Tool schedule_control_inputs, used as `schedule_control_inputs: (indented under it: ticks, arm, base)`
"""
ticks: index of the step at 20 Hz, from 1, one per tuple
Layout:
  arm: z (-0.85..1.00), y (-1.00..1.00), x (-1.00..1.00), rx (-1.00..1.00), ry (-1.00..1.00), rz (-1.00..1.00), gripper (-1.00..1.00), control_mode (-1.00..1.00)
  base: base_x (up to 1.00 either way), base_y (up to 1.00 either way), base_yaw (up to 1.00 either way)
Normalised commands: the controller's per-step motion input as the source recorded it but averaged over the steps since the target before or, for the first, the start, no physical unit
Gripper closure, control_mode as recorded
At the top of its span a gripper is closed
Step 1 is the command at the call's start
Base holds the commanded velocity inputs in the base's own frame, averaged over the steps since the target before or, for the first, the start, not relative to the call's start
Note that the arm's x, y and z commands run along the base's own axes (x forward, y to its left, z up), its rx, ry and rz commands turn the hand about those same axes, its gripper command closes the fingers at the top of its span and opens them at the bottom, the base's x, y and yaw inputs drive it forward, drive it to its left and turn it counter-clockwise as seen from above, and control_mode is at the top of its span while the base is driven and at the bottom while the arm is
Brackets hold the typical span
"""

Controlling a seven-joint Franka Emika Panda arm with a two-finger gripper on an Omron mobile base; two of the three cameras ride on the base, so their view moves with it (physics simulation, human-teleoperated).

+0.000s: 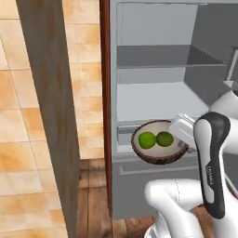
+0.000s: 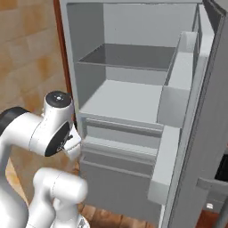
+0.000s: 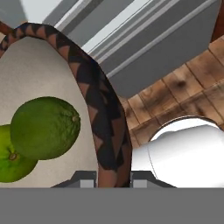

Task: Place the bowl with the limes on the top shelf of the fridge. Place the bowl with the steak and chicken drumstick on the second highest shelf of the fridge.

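You've got the bowl with the limes [image 1: 160, 147] up in the air in front of the open fridge [image 1: 153, 97], level with the drawer fronts just below the paler lower shelf, and well under the top shelf of the fridge [image 1: 162, 58]. From the left base view you can see both limes [image 1: 155, 139] side by side inside it and the white hand at its right rim. Your hand view gives you the detail the base cameras can't: the gripper [image 3: 113, 178] is clamped on the bowl's dark patterned rim, one finger inside, one outside, with the limes just left of the grip and the wooden floor [image 3: 183, 96] far below. The right base view offers the fridge door [image 2: 209, 111] swung open with its door bins [image 2: 178, 84], but your own arm covers the bowl there.
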Motion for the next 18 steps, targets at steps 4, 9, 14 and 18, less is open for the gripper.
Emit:
schedule_control_inputs:
  ticks: [4,9,14,18]
  arm:
    - [0.0,0.0,0.0,0.0,0.0,0.0,1.0,1.0]
    - [0.0,0.0,0.0,0.0,0.0,0.0,1.0,1.0]
    - [0.17,-0.01,-0.18,0.03,-0.06,-0.02,1.0,-1.0]
    - [0.8,-0.23,-0.39,0.18,-0.05,-0.2,1.0,-1.0]
  base:
    - [0.99,0.05,-0.33]
    - [0.84,0.1,-0.17]
    - [0.04,0.0,0.0]
    - [0.0,0.0,0.0]
